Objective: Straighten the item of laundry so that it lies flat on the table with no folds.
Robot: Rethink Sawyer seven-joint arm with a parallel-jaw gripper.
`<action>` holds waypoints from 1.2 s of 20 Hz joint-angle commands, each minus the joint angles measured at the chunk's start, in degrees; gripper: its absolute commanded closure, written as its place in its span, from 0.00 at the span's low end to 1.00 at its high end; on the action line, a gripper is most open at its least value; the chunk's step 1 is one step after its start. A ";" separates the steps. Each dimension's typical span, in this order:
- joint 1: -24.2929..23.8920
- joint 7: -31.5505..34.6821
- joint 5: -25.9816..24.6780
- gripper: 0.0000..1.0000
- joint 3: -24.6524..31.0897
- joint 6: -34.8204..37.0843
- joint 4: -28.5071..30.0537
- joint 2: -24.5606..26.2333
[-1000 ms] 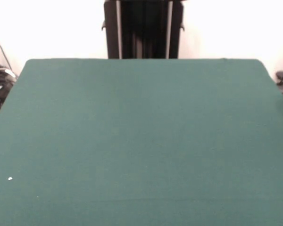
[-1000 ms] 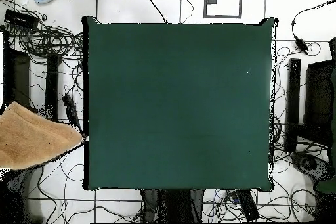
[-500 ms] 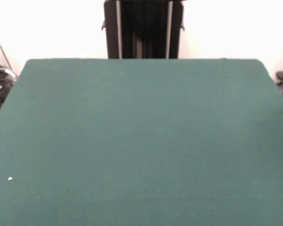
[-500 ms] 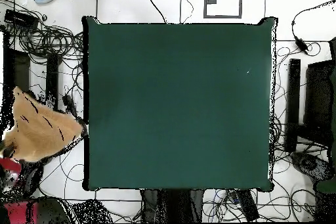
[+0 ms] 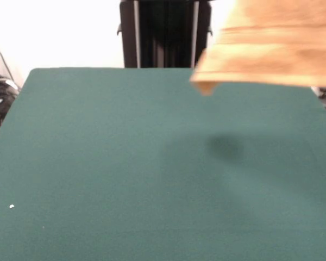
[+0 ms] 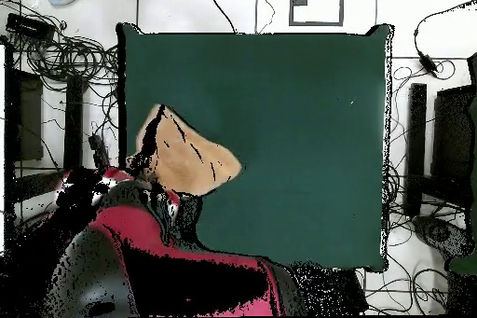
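The orange-tan towel (image 5: 271, 43) hangs blurred in the air above the table's far right part in the front view, with a ribbed band showing across it and its shadow on the cloth below. In the overhead view the towel (image 6: 186, 160) is bunched into a pointed shape over the left side of the green table (image 6: 298, 100). My red-and-black arm reaches in from the bottom left, right behind the towel. The table (image 5: 125, 163) has nothing lying on it. No gripper shows in the front view.
The black robot pedestal (image 5: 164, 32) stands at the table's far edge. Cables and black boxes (image 6: 56, 53) lie on the floor to the left of the table, more gear (image 6: 438, 146) to the right. A small white speck (image 5: 11, 206) is on the cloth.
The towel has moved from the floor side left of the table to above the table. My red-and-black arm has come in at the bottom left of the overhead view.
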 commanded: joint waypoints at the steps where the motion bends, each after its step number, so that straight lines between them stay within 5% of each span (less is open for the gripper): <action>1: -8.63 -38.26 -2.50 1.00 13.89 -8.47 16.13 0.76; 8: -16.12 -46.99 -2.00 1.00 18.76 -14.29 19.91 1.59; 13: -18.64 -47.13 -0.31 1.00 22.28 -19.24 23.55 2.09; 19: -17.82 -41.65 -1.52 1.00 23.25 -18.07 23.83 0.77; 24: -12.02 -30.60 -4.08 1.00 19.64 -11.11 20.67 -1.27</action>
